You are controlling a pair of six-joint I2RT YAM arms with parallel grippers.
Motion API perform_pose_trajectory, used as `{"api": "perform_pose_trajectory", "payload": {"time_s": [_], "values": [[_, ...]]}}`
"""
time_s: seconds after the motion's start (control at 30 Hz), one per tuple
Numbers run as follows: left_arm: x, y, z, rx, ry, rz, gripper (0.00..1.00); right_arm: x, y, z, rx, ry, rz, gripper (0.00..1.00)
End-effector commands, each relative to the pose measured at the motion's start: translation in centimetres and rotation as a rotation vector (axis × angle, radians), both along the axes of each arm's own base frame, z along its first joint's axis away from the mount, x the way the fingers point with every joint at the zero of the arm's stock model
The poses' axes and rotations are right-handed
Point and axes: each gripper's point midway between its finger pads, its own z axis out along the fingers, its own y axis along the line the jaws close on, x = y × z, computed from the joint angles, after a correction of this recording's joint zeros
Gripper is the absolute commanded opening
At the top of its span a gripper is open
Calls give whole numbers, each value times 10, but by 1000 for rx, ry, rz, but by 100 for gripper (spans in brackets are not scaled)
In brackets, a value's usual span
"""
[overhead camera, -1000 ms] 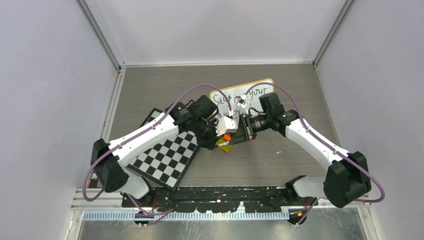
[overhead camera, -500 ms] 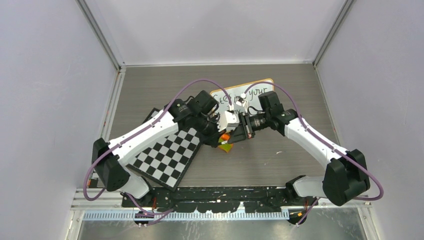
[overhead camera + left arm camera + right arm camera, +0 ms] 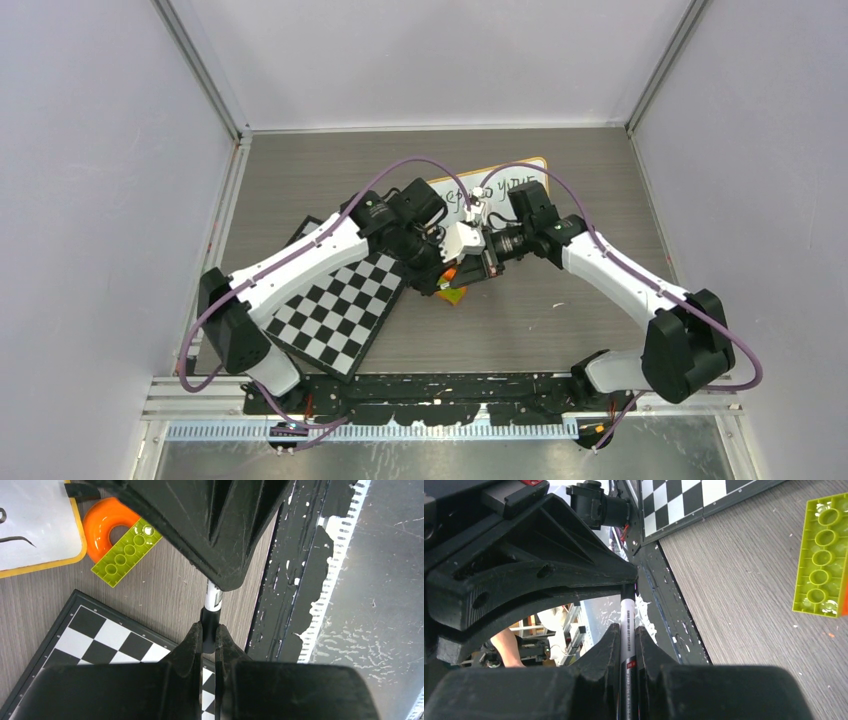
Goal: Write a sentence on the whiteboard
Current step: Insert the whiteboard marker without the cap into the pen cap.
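Beside the whiteboard (image 3: 35, 530), orange ring (image 3: 100, 525) and green brick (image 3: 127, 555); left fingers (image 3: 192, 642), right fingers (image 3: 606, 650) tight on marker (image 3: 213, 597).

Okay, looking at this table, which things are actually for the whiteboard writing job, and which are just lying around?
For the job:
- whiteboard
- sentence written on it
- marker, gripped by both the left end effector and the right end effector

Just lying about:
- chequered board
- orange ring
- green brick
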Motion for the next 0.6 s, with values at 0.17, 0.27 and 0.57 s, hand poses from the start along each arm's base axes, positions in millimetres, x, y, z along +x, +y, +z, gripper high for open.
{"api": "perform_pose_trajectory", "payload": {"time_s": [0.17, 0.27, 0.57], "values": [[54, -50, 57, -207, -309, 88, 0, 28, 14, 8, -29, -38, -51, 0], [65, -40, 57, -168, -377, 112, 5, 40, 13, 11, -19, -10, -75, 0], [73, 6, 82, -301, -231, 196, 59, 90, -17, 55, 56, -137, -217, 0]]}}
